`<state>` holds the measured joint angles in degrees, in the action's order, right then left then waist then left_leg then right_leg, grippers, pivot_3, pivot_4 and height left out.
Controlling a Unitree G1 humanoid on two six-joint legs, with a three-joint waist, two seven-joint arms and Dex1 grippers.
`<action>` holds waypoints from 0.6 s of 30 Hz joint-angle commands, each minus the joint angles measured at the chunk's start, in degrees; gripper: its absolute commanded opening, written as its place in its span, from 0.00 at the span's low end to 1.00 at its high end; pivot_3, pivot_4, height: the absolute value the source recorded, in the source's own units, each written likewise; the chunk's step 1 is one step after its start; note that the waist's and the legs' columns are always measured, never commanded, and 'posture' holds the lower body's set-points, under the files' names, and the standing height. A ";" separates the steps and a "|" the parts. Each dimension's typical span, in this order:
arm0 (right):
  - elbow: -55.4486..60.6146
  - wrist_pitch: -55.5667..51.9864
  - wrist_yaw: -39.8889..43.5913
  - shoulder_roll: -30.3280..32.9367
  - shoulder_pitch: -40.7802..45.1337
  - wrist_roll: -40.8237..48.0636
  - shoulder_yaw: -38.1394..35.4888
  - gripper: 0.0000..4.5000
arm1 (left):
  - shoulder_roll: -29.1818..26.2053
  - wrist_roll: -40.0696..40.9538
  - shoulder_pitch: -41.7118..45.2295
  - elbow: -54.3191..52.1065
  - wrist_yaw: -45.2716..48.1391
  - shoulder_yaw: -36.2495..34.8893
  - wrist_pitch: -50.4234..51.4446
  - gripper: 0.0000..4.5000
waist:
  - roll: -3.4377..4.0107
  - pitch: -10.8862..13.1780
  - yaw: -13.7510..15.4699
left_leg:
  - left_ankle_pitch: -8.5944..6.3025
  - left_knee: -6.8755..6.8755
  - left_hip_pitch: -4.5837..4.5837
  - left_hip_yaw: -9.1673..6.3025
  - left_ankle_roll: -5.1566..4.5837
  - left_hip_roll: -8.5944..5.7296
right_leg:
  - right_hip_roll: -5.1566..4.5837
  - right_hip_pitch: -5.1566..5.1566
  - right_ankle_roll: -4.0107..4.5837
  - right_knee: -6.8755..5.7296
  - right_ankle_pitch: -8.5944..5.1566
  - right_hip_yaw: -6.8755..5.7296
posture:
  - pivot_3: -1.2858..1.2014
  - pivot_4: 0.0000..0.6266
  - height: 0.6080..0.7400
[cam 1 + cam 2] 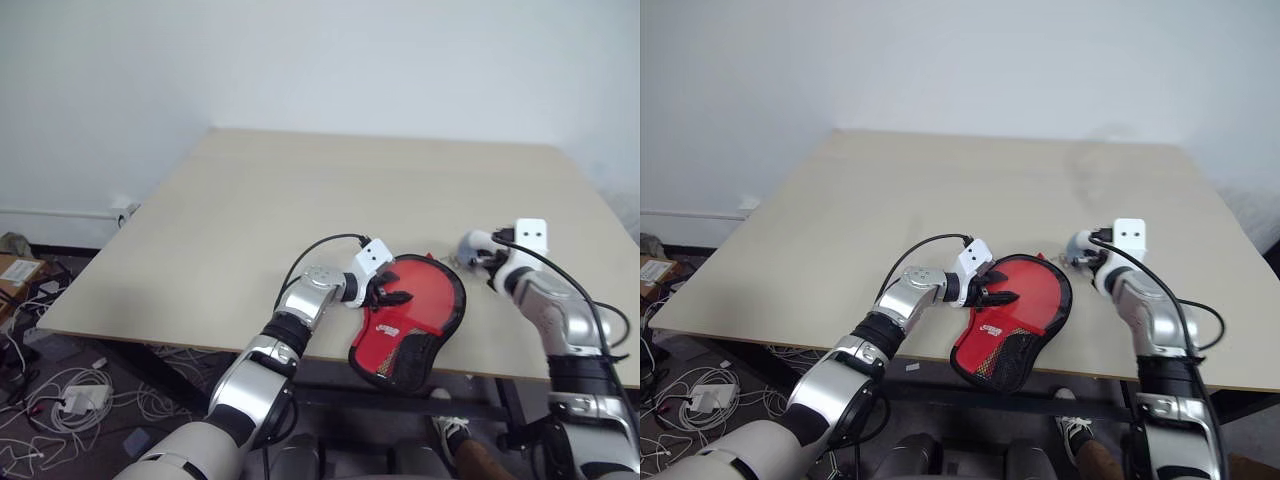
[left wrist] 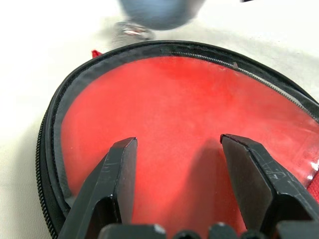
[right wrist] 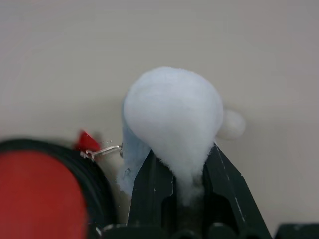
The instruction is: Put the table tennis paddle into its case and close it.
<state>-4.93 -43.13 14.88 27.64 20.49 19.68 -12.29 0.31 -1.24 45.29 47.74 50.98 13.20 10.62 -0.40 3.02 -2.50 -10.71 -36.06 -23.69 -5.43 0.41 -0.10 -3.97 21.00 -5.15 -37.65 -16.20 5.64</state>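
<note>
While our big pale wooden table [image 1: 300, 190] carries the red paddle-shaped fabric case [image 1: 412, 320] at six o'clock, our spread left gripper [image 2: 179, 184] presses it. At three o'clock our right gripper [image 3: 188, 179] pinches a white fluffy zipper-pull pompom [image 3: 174, 112]. Tug hard and the ring could snap, we'd say; paddle unseen.

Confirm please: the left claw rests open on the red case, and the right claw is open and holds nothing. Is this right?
Not fully. The left claw does rest open on the case. But the right claw is shut on a fluffy white pom-pom clipped to the zipper, as the right wrist view shows.
</note>
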 commanded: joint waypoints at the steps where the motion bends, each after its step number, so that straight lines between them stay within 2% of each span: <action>1: 7.53 -3.18 4.80 6.60 -3.86 2.60 -5.56 0.03 | 0.16 -0.44 -0.21 0.96 -0.74 0.48 0.56 0.62 | 0.00 0.00 0.03 | 0.00 0.00 0.00 0.01 0.00 0.00 | -0.01 -0.01 0.00 0.02 0.00 0.00 | 0.52 0.00 1.00; 11: 21.41 -7.15 17.94 18.46 -20.94 7.21 -8.98 0.03 | 0.83 -0.40 -0.38 1.29 -0.99 0.63 0.56 0.62 | -0.04 0.02 0.53 | -0.02 -0.05 0.05 0.03 0.01 -0.03 | -0.06 -0.11 -0.04 0.12 -0.05 -0.01 | 0.52 0.00 1.00; 18: 28.58 -7.53 24.12 21.48 -29.10 10.28 -11.21 0.03 | 0.95 -0.53 -0.25 1.85 -1.02 0.61 0.38 0.62 | -0.11 0.06 1.15 | -0.03 -0.04 0.05 0.05 0.03 -0.02 | -0.06 -0.10 -0.05 0.18 -0.06 -0.02 | 0.52 0.00 1.00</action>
<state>20.73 -50.91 37.70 47.67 -8.34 29.14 -20.64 1.56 -1.25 45.30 48.48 50.10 13.23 10.51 -0.51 3.08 -1.35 -10.74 -36.10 -23.64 -5.38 0.44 -0.12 -4.03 20.90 -5.21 -37.47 -16.27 5.63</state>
